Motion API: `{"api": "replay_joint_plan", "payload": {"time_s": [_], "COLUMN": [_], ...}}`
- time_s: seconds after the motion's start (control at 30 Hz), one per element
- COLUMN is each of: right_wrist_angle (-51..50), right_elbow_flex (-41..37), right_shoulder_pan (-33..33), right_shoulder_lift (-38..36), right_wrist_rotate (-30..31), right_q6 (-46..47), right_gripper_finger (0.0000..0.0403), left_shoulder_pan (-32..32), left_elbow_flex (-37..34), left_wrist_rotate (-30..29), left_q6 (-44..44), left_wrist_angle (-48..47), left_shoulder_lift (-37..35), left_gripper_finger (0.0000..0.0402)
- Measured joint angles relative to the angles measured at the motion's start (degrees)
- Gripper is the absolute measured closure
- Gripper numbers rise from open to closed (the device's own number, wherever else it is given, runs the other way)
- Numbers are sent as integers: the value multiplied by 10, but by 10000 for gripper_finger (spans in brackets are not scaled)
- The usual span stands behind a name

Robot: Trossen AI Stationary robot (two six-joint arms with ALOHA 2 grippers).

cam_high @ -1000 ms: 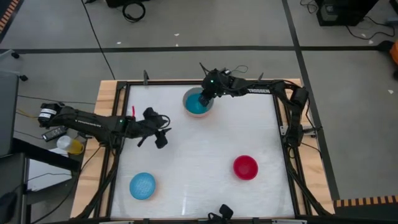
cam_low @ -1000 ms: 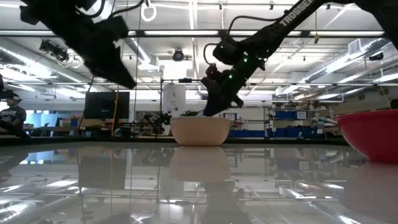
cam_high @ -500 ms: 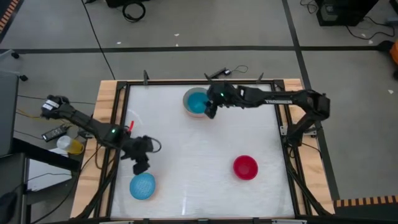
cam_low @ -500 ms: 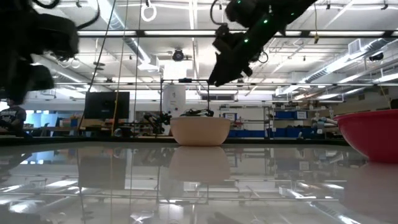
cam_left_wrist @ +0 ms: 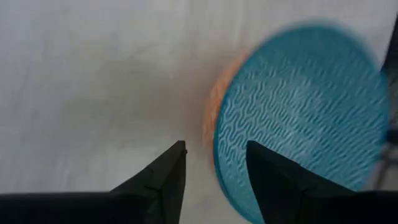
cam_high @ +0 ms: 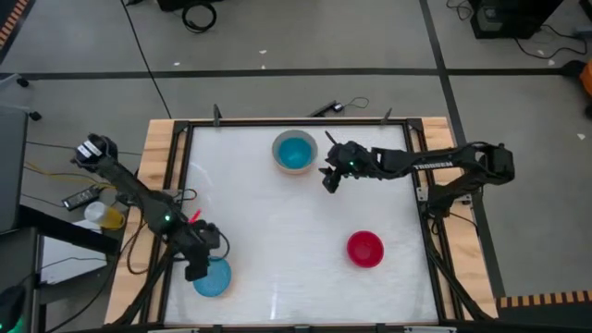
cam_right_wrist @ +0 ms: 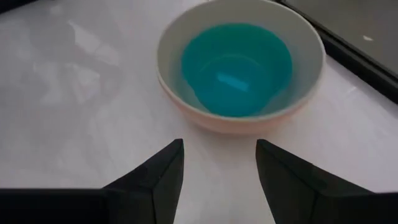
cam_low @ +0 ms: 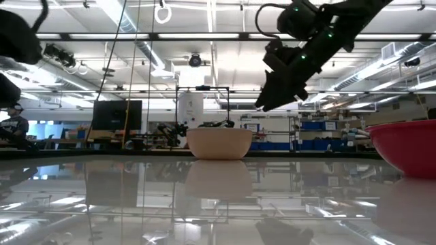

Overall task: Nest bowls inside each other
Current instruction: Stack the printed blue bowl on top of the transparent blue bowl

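Note:
Two bowls stand nested at the far middle, the teal bowl inside a beige-grey one with a pale pink rim below. The red-magenta bowl sits alone at the near right. The speckled light blue bowl sits at the near left. My left gripper points down, open, its fingers either side of that bowl's left rim; whether they touch it I cannot tell. My right gripper hangs open to the right of the stack, above the table.
A black frame borders the white tabletop, which lies bare between the bowls. Black clamps sit at the far edge. Off the table's left side lie a yellow object and cables.
My left gripper has swung toward the table's near-left corner, tipped downward and sunk to the light blue bowl's rim. My right gripper has risen from the stacked bowls and drawn back toward the right and near side. The teal bowl stays in the stack.

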Motion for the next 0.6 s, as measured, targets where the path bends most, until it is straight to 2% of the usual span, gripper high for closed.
{"api": "replay_joint_plan", "payload": {"time_s": [0.13,0.23,0.4,0.5,0.6], "right_wrist_angle": [2,-1,-27,-40,-65], "right_elbow_flex": [-25,-38,-40,-40,-40], "right_shoulder_pan": [8,17,40,53,67], "right_shoulder_lift": [-29,-54,-101,-132,-164], "right_wrist_rotate": [15,23,44,49,55], "right_q6": [13,18,20,20,20], "right_gripper_finger": [198,201,222,242,259], "left_shoulder_pan": [-20,-15,25,67,114], "left_elbow_flex": [0,0,4,13,41], "left_wrist_rotate": [-1,-37,-46,-58,-121], "left_q6": [80,95,97,122,207], "left_wrist_angle": [27,32,41,34,23], "left_shoulder_lift": [57,91,106,99,88], "left_gripper_finger": [258,287,381,386,387]}}
